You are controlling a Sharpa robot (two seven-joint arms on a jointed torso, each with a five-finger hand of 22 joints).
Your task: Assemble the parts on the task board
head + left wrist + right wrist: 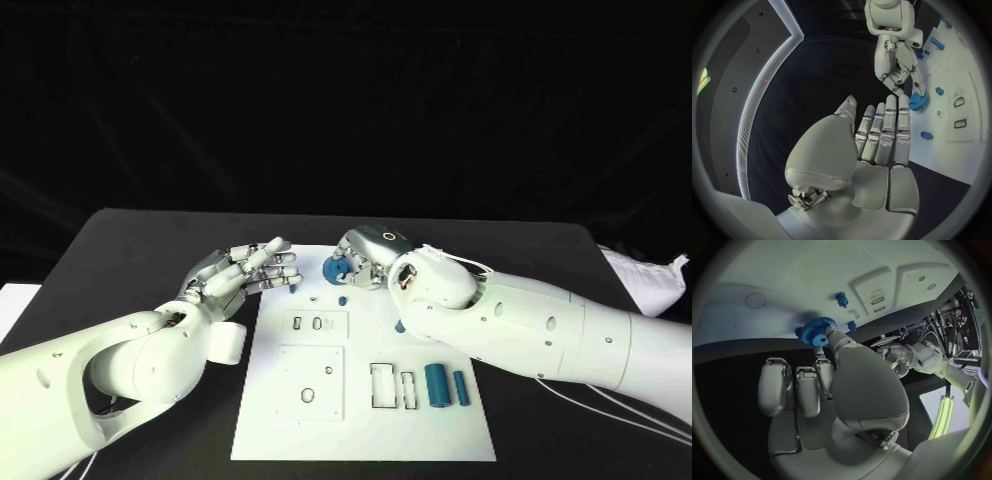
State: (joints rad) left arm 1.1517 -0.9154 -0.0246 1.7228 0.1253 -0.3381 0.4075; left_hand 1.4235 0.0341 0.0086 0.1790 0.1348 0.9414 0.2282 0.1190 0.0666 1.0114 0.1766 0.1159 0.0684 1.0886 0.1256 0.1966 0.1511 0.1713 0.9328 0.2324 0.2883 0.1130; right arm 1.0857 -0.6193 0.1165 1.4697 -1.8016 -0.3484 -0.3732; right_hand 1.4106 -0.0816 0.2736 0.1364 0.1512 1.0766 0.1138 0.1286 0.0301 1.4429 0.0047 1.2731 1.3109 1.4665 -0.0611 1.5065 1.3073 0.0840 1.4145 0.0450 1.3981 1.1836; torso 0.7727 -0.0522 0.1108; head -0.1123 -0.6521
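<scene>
Two robot hands meet at the far end of the task board (361,400), the white plate lying on the black desk (144,250). Right robot hand (368,255): it reaches in over the board's far edge and touches a blue gear (336,270) with its fingertips; the right wrist view shows the gear (817,333) toothed, with a blue hub, against the tip of one extended finger while the remaining fingers are curled back. The contact reads as a grip. Left robot hand (248,270): fingers straight and slightly spread, holding nothing, hovering just beside the board's far left corner; in its own wrist view its fingers (886,135) point toward the gear (918,102), near it yet apart.

Key relation: the gear is held above the board's far edge, in the right fingertips and between the two hands, so the right hand is the nearer one. The gear is tilted, its axis well off perpendicular to the board as far as can be judged.

Other parts relative to the board: a small blue peg (342,297) stands just nearward of the gear; two long blue bars (436,385) lie side by side near the board's near right corner, their long axes running along the board's length, beside dark rectangular slots (384,385).

Judgement: seating the gear depends on lowering it squarely onto its post.
</scene>
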